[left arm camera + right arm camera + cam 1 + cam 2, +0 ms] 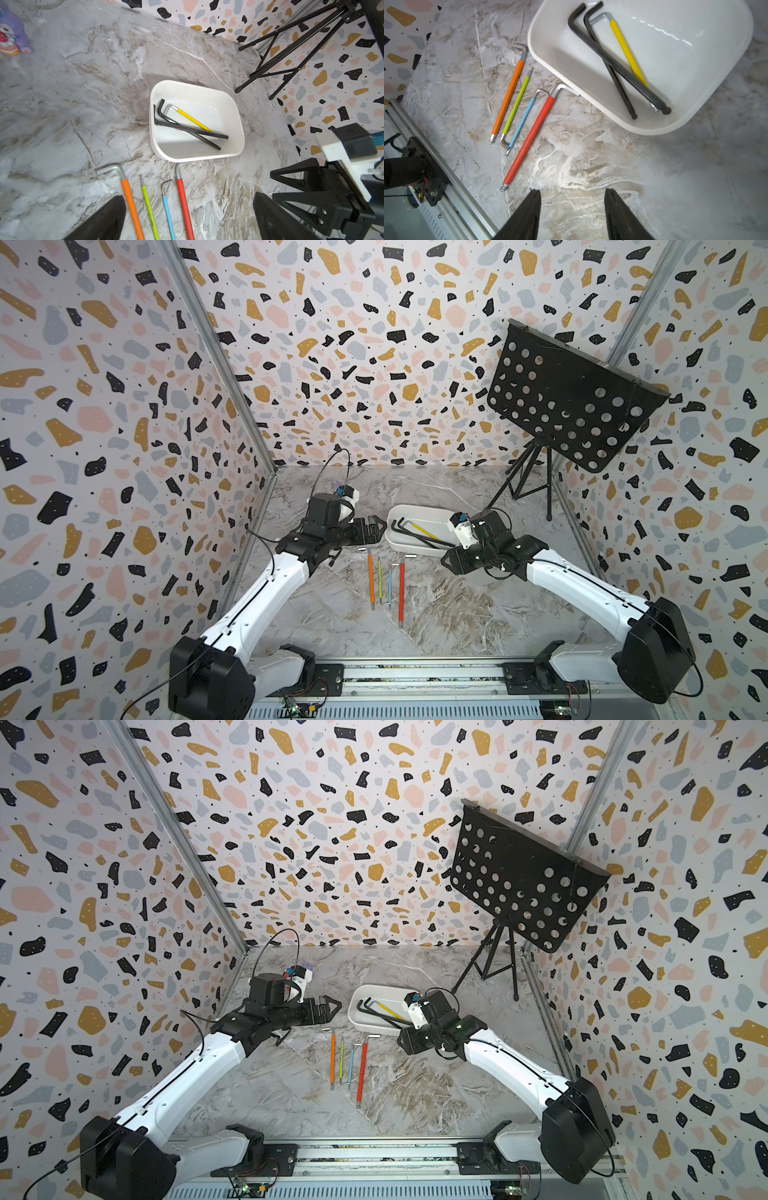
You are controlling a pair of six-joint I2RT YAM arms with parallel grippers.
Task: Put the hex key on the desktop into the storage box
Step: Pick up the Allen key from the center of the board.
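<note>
Marble-patterned table (pixel 591 166) fills the floor of the speckled booth, and the storage box (pixel 571 62) on it already holds two black keys and a yellow one. Four hex keys are not yet in: orange (pixel 508 97), green (pixel 517 104), blue (pixel 522 122) and red (pixel 531 141). They lie flat and nearly parallel between the two sets of fingers, their long axes running from the rail towards the box. Orange, blue and red have their bent ends at the box (green is reversed). The right fingers (pixel 529 212) are spread and empty, the red key's straight tip off to their left. The left fingers (pixel 108 218) are also apart, holding nothing. I judge this a reach for the next key. It calls for straddling the shaft crosswise, with the tips down at the table.
</note>
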